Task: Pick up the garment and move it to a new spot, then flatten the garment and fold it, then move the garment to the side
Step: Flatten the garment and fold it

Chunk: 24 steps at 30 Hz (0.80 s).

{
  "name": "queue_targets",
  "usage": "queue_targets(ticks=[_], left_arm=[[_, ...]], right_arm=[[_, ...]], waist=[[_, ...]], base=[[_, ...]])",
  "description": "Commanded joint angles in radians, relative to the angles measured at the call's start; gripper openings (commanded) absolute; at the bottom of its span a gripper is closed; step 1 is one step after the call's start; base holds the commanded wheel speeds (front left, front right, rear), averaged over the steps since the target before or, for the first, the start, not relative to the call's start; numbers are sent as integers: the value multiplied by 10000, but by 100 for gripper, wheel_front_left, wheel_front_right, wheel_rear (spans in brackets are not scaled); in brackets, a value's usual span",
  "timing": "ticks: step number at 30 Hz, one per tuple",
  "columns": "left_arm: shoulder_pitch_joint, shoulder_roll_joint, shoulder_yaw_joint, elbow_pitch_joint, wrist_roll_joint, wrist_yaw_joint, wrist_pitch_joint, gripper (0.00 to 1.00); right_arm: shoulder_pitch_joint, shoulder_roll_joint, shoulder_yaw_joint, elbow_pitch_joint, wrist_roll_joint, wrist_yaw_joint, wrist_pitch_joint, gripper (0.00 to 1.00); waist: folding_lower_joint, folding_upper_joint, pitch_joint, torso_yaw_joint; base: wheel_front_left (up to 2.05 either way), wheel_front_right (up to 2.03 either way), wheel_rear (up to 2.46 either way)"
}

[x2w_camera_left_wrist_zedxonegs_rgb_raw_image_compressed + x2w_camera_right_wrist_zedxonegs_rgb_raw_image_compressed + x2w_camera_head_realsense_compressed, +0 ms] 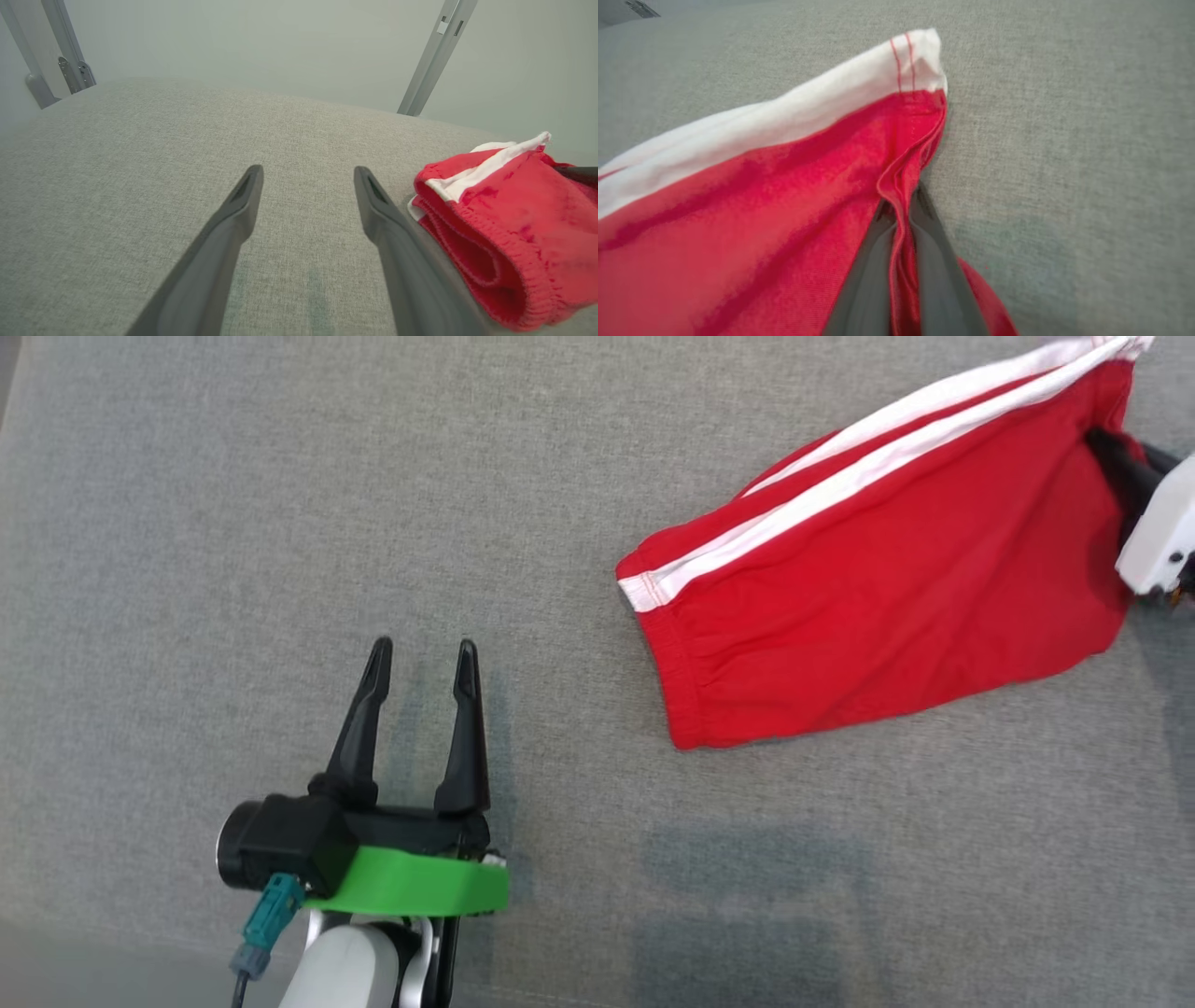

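My left claw hangs released over the near left of the grey woven-fabric bench, its two dark fingers spread and nothing between them. A green plastic bracket and a teal cable plug sit at its wrist. The red cotton garment with two white side stripes lies on the far right of the bench, well apart from that claw, with bare cloth surface between them.

My right claw is clenched on the garment's right-hand hem – a thin pleat of red fabric is pinched between the fingers, just below the white-striped corner. In the head view those fingers are mostly buried in the fold, and the white casing behind them is cut off by the edge. The garment's far corner also runs out of that view.

Beyond the bench, two grey metal struts lean against a pale wall – blurred.
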Motion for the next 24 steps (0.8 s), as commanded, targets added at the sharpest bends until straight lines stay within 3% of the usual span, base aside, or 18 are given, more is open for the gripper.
queue_targets(ticks=[1,6,10,19,24], left_arm=[[343,22,57,188,19,-151,-25,100],[801,25,229,534,275,-504,-27,100],[977,26,277,653,383,-679,-27,100],[1244,23,203,772,415,-829,-26,100],[1436,23,152,862,319,-771,-28,100]], right_arm=[[784,134,93,48,210,-9,44,0],[1358,13,-448,-637,995,-12,-88,0],[1915,-251,-961,-866,1402,-11,-75,0],[2810,-146,-2031,-259,1462,-8,-736,0],[2937,-29,-2213,-831,1272,-2,-1041,0]], waist=[[0,0,-1080,-1070],[0,0,-1804,-1912],[0,0,-2060,-2173],[0,0,-2156,-1985],[0,0,-2285,-1756]], base=[[0,0,0],[0,0,0],[0,0,0],[0,0,0],[0,0,0]])
